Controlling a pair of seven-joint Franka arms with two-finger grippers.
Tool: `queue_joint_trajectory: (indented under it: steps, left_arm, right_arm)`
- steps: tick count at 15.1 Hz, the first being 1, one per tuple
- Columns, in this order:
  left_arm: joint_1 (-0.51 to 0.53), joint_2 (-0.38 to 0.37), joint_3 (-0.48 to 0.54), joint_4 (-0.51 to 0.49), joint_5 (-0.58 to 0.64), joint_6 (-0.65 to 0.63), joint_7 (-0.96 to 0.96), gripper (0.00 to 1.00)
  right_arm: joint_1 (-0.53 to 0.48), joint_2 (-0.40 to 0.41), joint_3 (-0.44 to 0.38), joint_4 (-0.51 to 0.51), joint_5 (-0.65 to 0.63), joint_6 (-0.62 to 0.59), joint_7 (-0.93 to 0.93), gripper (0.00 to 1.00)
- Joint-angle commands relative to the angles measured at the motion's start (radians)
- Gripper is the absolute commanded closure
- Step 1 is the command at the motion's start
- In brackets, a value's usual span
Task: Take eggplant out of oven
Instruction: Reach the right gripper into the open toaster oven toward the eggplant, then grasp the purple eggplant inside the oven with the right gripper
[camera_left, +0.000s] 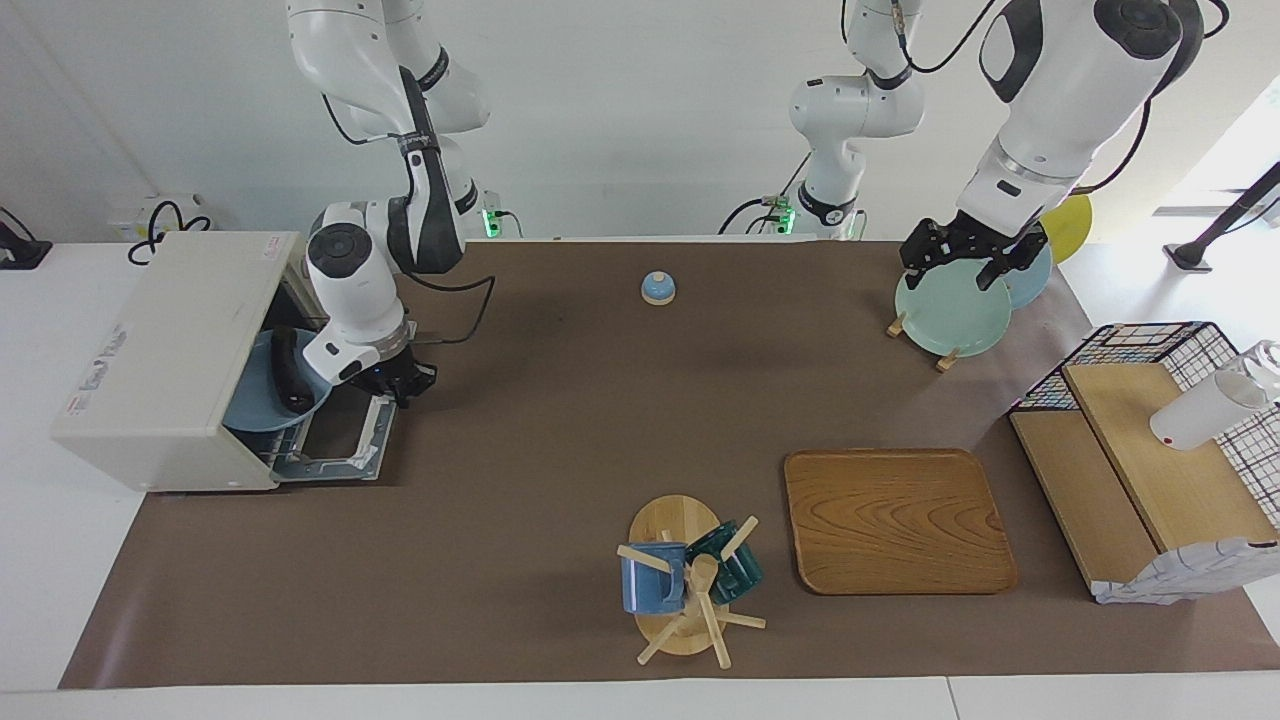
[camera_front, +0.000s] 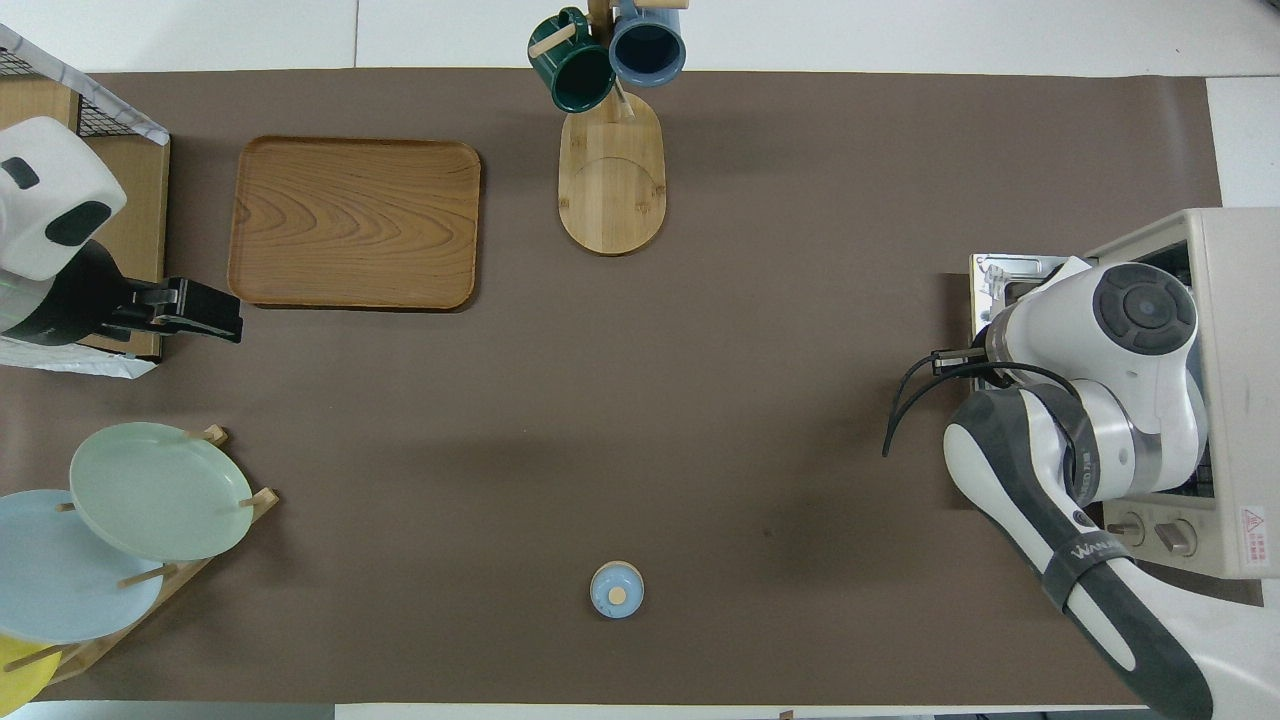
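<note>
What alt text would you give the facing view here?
The right gripper sits at the open door of the cream-white oven, where the dark eggplant lies on a blue plate inside. The left gripper waits near a green plate in a rack at the other end.

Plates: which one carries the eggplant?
The blue plate inside the open oven, with the dark eggplant lying on it. The other plates stand bare in the rack at the left arm's end.

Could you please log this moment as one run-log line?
oven: door open | eggplant: inside, on blue plate | right gripper: over door | left gripper: waiting near plate rack
</note>
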Motion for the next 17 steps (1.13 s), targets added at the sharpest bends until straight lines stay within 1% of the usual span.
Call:
queue_joint_trajectory:
  steps: [1,4,6,8,10,12,13,14,15,16,17]
  left_arm:
    - [0.005,-0.008,-0.002,-0.001,0.011,0.0,0.006,0.0]
    - [0.005,-0.008,-0.002,-0.001,0.011,0.0,0.006,0.0]
    - [0.005,-0.008,-0.002,-0.001,0.011,0.0,0.006,0.0]
    - [0.005,-0.008,-0.002,-0.001,0.011,0.0,0.006,0.0]
    - [0.005,-0.008,-0.002,-0.001,0.011,0.0,0.006,0.0]
    - [0.005,-0.008,-0.002,-0.001,0.011,0.0,0.006,0.0]
    - [0.005,-0.008,-0.002,-0.001,0.011,0.0,0.006,0.0]
    - [0.005,-0.008,-0.002,-0.001,0.011,0.0,0.006,0.0]
    - [0.005,-0.008,-0.002,-0.001,0.011,0.0,0.006,0.0]
    - [0.005,-0.008,-0.002,-0.001,0.011,0.0,0.006,0.0]
    - [0.005,-0.008,-0.002,-0.001,0.011,0.0,0.006,0.0]
  right_arm:
    - [0.009,-0.016,-0.018,-0.041,0.011,0.036,0.025,1.0]
    - [0.009,-0.019,-0.018,-0.047,0.017,0.04,0.027,1.0]
    - [0.012,-0.016,-0.016,-0.044,0.051,0.033,0.033,1.0]
    - [0.052,-0.016,-0.016,-0.023,0.071,0.004,0.033,1.0]
    - [0.054,-0.015,-0.016,0.032,0.071,-0.069,0.032,1.0]
    - [0.051,-0.019,-0.018,0.113,0.054,-0.194,0.019,1.0]
    - [0.046,-0.024,-0.019,0.149,0.051,-0.257,0.013,0.93]
    - [0.042,-0.048,-0.021,0.163,0.043,-0.305,-0.01,0.83]
    - [0.042,-0.061,-0.024,0.163,0.018,-0.327,-0.019,0.75]
    - [0.037,-0.071,-0.024,0.163,-0.028,-0.338,-0.024,0.62]
    - [0.022,-0.077,-0.024,0.161,-0.064,-0.355,-0.028,0.59]
